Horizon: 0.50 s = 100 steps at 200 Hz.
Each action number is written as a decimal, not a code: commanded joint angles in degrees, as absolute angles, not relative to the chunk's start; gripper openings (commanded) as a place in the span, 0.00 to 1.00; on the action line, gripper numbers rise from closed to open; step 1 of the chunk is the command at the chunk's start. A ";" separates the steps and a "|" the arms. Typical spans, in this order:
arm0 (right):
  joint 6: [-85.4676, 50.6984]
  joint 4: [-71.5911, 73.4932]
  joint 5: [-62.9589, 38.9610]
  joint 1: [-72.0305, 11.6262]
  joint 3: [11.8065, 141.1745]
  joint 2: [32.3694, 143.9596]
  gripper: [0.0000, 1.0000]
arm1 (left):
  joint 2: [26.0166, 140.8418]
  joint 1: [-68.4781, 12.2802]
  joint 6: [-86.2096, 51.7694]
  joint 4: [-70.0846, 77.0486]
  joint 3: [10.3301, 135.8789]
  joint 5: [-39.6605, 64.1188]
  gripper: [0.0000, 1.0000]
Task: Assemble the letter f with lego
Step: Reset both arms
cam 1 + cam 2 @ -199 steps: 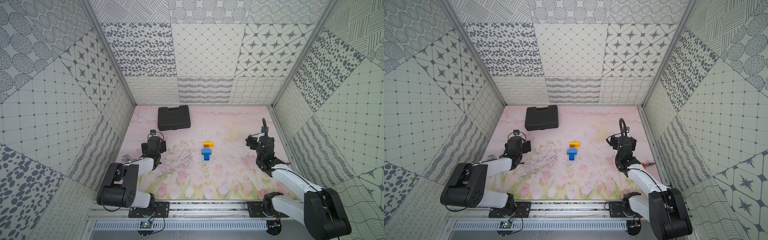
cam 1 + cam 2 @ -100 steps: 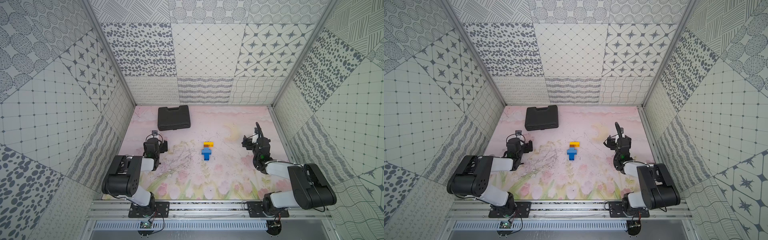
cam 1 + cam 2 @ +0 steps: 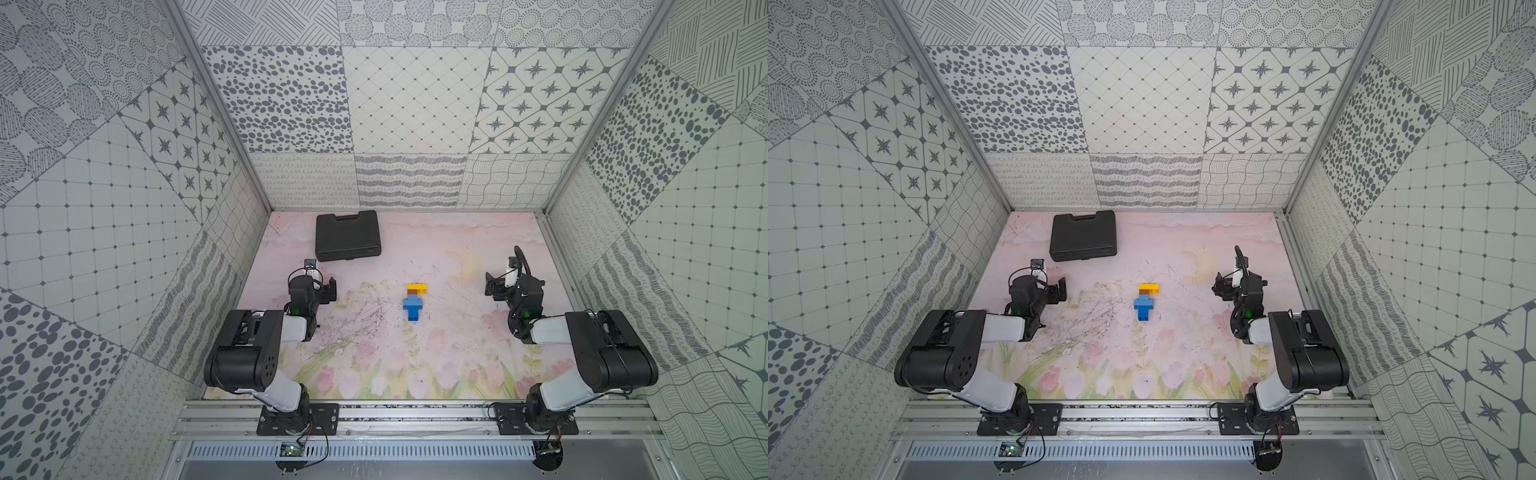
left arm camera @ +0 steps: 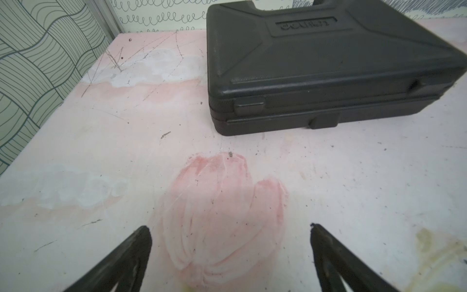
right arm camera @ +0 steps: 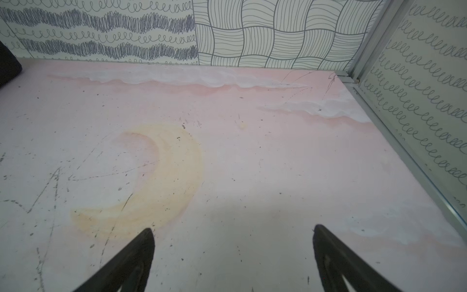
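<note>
Lego letter f [image 3: 414, 302] [image 3: 1145, 302], joined blue stem, brown block and yellow bar, lies mid-frame in both top views on the pink painted mat [image 3: 436, 353]. Left gripper [image 4: 228, 227] and right gripper [image 5: 232, 228] flank it, jaws apart, empty. Black plastic case [image 4: 328, 63], upper left, bears embossed lettering too blurred to read.

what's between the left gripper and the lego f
Nothing but bare, scuffed table between the left gripper and the lego f, as both top views show.

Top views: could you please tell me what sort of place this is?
Probably a robot test booth: patterned panels wall in a tabletop, a left arm and right arm are bolted to a front rail, lego lies between.
</note>
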<state>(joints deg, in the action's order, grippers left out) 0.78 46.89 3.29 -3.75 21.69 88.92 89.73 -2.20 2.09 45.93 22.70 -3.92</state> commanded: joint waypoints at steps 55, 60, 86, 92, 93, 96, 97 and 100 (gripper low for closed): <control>-1.75 47.47 -0.26 -1.58 23.63 88.87 0.98 | 90.00 -1.58 1.76 47.58 23.73 -3.10 0.99; -1.79 47.47 -0.26 -1.58 23.64 88.90 0.98 | 89.99 -1.58 1.76 47.60 23.73 -3.16 0.99; -1.71 47.46 -0.18 -1.58 23.67 88.87 0.98 | 89.94 -1.58 1.76 47.62 23.73 -3.09 0.99; -1.76 47.47 -0.18 -1.58 23.61 88.90 0.98 | 90.00 -1.58 1.76 47.55 23.74 -3.09 0.99; -1.71 47.47 -0.18 -1.58 23.62 88.88 0.98 | 90.00 -1.58 1.76 47.59 23.74 -3.09 0.99; -1.75 47.46 -0.18 -1.58 23.66 88.86 0.98 | 90.00 -1.54 1.76 47.58 23.73 -3.12 0.99; -1.71 47.51 -0.18 -1.58 23.61 88.86 0.98 | 90.00 -1.56 1.76 47.56 23.73 -3.10 0.99; -1.75 47.47 -0.18 -1.58 23.64 88.86 0.98 | 89.93 -1.54 1.80 47.59 23.73 -3.12 0.99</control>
